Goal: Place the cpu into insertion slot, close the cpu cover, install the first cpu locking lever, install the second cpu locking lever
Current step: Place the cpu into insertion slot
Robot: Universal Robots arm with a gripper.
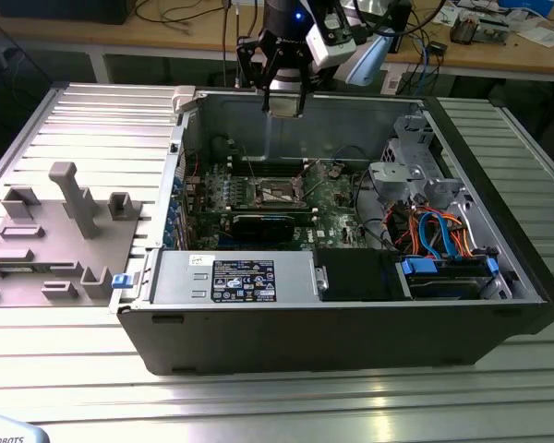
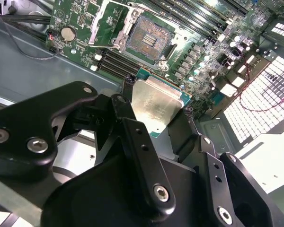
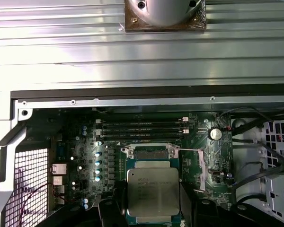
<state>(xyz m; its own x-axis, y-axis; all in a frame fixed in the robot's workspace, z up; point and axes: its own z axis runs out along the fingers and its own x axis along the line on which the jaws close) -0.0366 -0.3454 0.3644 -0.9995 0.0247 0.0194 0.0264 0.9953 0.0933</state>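
You have the cpu (image 2: 154, 101) in the gripper (image 2: 157, 112). The two black fingers (image 2: 132, 137) are closed to the chip's width and press on its opposite edges, and its silver top faces the cameras in both wrist views. In the exterior view the gripper hangs at about the height of the far rim of the open computer case (image 1: 332, 323). That puts it well above the green circuit board (image 1: 332, 221), so the cpu is in the air, not seated. The insertion slot (image 2: 149, 35) lies bare with its dark contact field showing. In the first wrist view the cpu sits in line with it and hides most of the socket from that camera (a fair sign that you are roughly over the target, though height can't be judged from there). The cpu cover (image 2: 124, 29) stands swung up and away, just beside the slot, and a thin wire lever (image 3: 191, 150) juts free next to the socket. By my reading, then, none of the four steps is finished. The cpu is in hand but not placed, the cover is open, and both locking levers are yet to be closed. The case rests on the ribbed metal table (image 1: 258, 406), with a grey fixture (image 1: 69, 198) on the exterior view's left, well apart from the work.
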